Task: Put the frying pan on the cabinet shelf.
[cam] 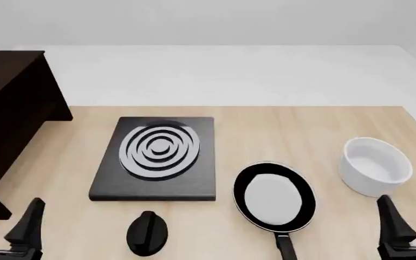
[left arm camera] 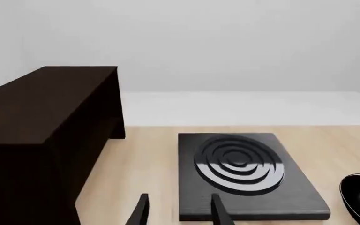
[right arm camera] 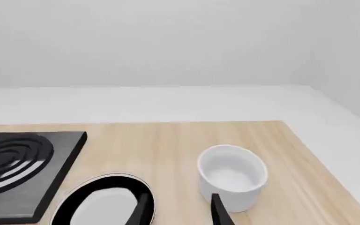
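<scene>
Frying pan (cam: 274, 198) rests on desk (cam: 280, 135) at 4 o'clock from hob (cam: 157, 157), handle pointing to 6. Right tool (cam: 410, 227), released and empty, sits nearer, pan at its 9. Left tool (cam: 9, 225) likewise released. Cabinet shelf (cam: 6, 103) at far 10.

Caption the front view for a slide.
Frying pan on the table between hob and white bowl; both grippers open.
</scene>
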`<action>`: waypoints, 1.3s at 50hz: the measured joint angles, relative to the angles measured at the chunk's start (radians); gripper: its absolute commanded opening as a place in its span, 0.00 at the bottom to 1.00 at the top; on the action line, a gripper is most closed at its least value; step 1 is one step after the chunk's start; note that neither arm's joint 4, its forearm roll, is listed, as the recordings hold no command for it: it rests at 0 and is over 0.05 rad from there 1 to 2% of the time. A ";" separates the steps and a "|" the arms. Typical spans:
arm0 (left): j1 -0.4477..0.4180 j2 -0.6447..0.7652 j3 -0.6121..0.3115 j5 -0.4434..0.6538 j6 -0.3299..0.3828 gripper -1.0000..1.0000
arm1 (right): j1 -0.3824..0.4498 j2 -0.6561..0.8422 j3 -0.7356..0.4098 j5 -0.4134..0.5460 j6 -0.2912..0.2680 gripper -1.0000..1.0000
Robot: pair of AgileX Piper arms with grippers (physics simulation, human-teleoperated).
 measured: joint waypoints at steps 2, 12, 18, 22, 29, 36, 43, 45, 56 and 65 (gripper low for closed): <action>-0.003 -0.004 0.000 -0.001 0.003 1.00 | 0.005 -0.009 0.006 -0.006 0.001 1.00; -0.029 -0.017 -0.012 0.008 0.036 1.00 | 0.016 -0.038 0.003 -0.006 0.003 1.00; -0.041 -0.021 -0.029 0.024 0.048 1.00 | 0.023 -0.045 -0.042 0.029 0.002 1.00; -0.046 -0.023 -0.044 0.039 0.050 1.00 | 0.031 -0.048 -0.083 0.066 0.003 1.00; -0.053 -0.024 -0.067 0.063 0.047 1.00 | 0.051 -0.040 -0.158 0.124 -0.005 1.00; -0.051 -0.025 -0.079 0.082 0.038 1.00 | 0.083 0.010 -0.212 0.157 -0.011 1.00; -0.049 -0.024 -0.098 0.113 0.028 1.00 | 0.117 0.071 -0.250 0.181 -0.027 1.00; -0.047 -0.024 -0.105 0.122 0.027 1.00 | 0.131 0.088 -0.259 0.189 -0.035 1.00; -0.050 0.001 -0.158 0.157 0.001 1.00 | 0.195 0.147 -0.339 0.291 -0.001 1.00; -0.060 0.068 -0.198 0.131 -0.024 1.00 | 0.266 0.166 -0.392 0.420 0.063 1.00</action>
